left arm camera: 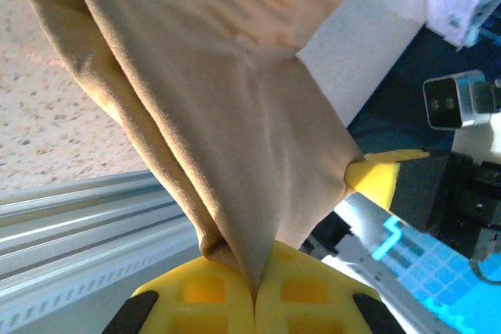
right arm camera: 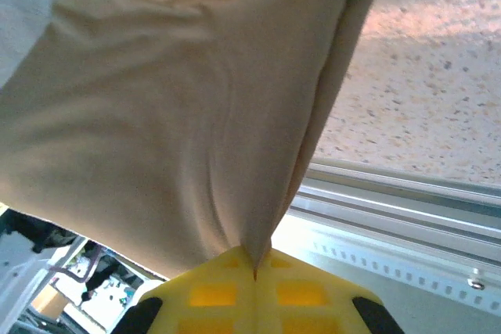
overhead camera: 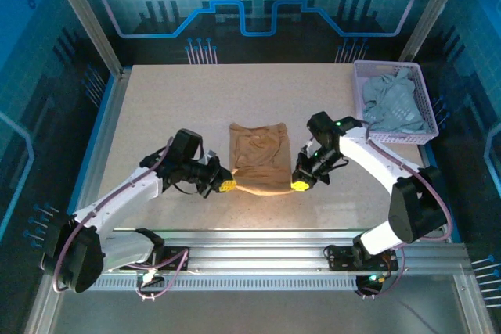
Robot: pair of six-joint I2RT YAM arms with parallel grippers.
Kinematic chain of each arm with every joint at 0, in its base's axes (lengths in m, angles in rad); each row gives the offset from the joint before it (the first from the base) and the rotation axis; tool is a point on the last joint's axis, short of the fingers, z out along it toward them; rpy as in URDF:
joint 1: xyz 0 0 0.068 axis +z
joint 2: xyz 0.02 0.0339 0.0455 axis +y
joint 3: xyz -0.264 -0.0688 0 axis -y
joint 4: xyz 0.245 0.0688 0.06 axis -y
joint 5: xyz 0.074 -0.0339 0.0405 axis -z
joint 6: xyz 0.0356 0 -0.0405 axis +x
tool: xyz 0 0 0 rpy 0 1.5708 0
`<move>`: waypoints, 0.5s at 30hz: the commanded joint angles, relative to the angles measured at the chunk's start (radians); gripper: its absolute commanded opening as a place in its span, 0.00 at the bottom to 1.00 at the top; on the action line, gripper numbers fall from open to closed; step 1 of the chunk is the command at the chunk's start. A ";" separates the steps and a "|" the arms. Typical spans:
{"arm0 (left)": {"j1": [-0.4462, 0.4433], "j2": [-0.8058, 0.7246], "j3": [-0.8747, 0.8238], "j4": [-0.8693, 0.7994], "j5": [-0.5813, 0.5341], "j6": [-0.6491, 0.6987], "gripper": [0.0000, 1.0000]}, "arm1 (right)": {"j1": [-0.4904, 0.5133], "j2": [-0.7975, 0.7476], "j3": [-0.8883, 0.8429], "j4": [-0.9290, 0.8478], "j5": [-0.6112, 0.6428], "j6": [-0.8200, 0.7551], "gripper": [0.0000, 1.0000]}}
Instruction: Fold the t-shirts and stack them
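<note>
Left gripper (overhead camera: 227, 186) and right gripper (overhead camera: 300, 185) clamp the tan t-shirt (overhead camera: 260, 160) by its lower corners, frame centre; uneven travel skews your fold.

Matt cloth, speckled counter (overhead camera: 172, 107), yellow plastic.
The tan shirt (left arm camera: 235, 115) is fine knit cloth, matt and softly creased; the grey-blue shirt (overhead camera: 391, 99) looks equally dull, in a lavender plastic mesh basket (overhead camera: 399, 138). The counter is smooth, speckled like stone composite. The left end effector (left arm camera: 254, 291) and right end effector (right arm camera: 254, 271) are smooth yellow plastic with a slight sheen. The rails (right arm camera: 391, 201) are ribbed bare metal; the arms (overhead camera: 117, 201) wear glossy white plastic.
</note>
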 commanded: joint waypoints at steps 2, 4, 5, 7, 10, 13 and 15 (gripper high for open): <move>0.070 0.006 0.056 -0.004 -0.007 -0.080 0.00 | -0.025 0.023 0.142 -0.064 0.022 0.072 0.00; 0.097 0.026 0.063 0.058 -0.017 -0.125 0.00 | -0.041 0.052 0.195 -0.060 0.030 0.096 0.00; 0.107 0.040 0.069 0.081 -0.019 -0.137 0.00 | -0.048 0.065 0.220 -0.058 0.038 0.107 0.00; 0.124 0.085 0.116 0.081 -0.042 -0.149 0.00 | -0.066 0.105 0.277 -0.055 0.049 0.119 0.00; 0.141 0.175 0.218 0.054 -0.074 -0.142 0.00 | -0.089 0.170 0.367 -0.046 0.075 0.135 0.00; 0.156 0.310 0.336 0.048 -0.089 -0.120 0.00 | -0.112 0.267 0.461 -0.032 0.095 0.146 0.00; 0.168 0.413 0.415 0.035 -0.097 -0.103 0.00 | -0.126 0.342 0.523 -0.004 0.113 0.154 0.00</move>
